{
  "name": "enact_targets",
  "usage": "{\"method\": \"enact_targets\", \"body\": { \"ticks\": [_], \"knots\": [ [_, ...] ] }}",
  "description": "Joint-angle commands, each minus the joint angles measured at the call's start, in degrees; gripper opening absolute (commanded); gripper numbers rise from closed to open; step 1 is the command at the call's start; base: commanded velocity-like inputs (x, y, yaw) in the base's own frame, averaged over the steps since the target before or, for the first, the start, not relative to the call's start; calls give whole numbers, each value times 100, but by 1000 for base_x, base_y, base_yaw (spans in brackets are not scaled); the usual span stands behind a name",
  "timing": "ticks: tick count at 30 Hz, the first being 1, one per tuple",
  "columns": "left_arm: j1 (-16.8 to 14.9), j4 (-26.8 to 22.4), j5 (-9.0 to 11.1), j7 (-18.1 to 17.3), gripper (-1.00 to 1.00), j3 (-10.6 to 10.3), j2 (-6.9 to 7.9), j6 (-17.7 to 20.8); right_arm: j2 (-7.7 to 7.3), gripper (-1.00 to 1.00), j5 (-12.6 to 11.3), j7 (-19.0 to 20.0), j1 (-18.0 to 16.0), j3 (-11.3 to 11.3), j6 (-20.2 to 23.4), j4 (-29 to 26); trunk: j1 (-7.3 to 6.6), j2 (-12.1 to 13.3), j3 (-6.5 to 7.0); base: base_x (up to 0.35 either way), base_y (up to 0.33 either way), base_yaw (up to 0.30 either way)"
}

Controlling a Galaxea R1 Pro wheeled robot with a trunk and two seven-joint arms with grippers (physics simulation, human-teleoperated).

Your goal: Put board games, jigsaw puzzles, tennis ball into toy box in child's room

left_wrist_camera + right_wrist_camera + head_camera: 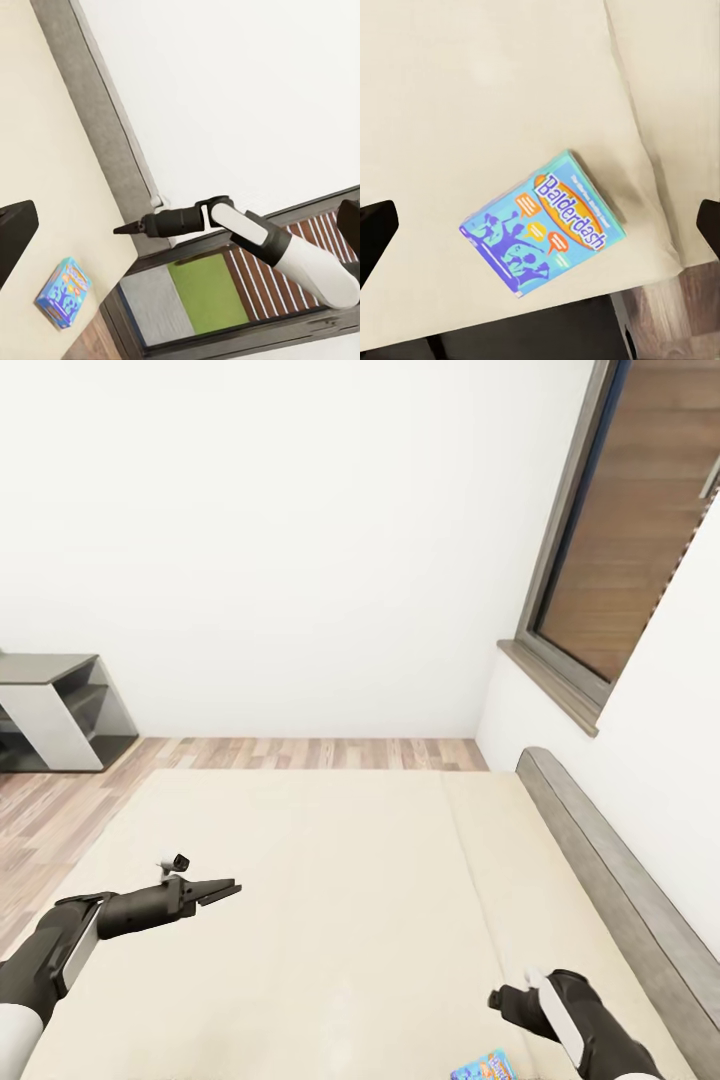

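A blue board game [542, 225] with orange marks, lettered "Balderdash", lies flat on the cream bed [330, 880] near the mattress's front right corner. It peeks in at the head view's lower edge as the board game [483, 1068] and lies small in the left wrist view as the board game [64, 292]. My right gripper [505, 1000] hangs above it, pointing down, open with nothing held; its fingers [376, 236] stand wide apart. Out over the left part of the mattress reaches my left gripper [228, 887], open and empty, its fingers [15, 236] spread.
A grey headboard [620, 880] runs along the bed's right side under a wood-framed window [620, 540]. A grey shelf unit [50, 710] stands at the far left on the wood-plank floor [300, 752]. White walls close the room behind.
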Motion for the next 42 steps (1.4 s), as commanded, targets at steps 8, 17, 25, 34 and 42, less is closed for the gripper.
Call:
{"method": "enact_targets", "body": {
  "ticks": [8,17,25,34,42],
  "knots": [
    [-4,-1,0,-14,100,-24,-5,56,126,100,649,-83,-3,-7,-17,-9,3,-12,-87,0,0,0],
    [-4,-2,0,-21,100,-43,-7,52,198,100,748,-117,3,7,-18,-9,3,-12,-171,0,0,0],
    [-4,0,0,-21,100,-38,-7,52,210,100,743,-121,5,161,-29,-9,3,-12,-246,0,0,0],
    [11,-4,0,-21,100,-19,5,47,213,100,718,-113,6,499,-235,-9,3,-12,-330,0,0,0],
    [21,-2,7,-21,100,-6,82,43,297,100,713,-60,6,524,-239,-38,3,-12,-405,0,0,0]
  ]
}}
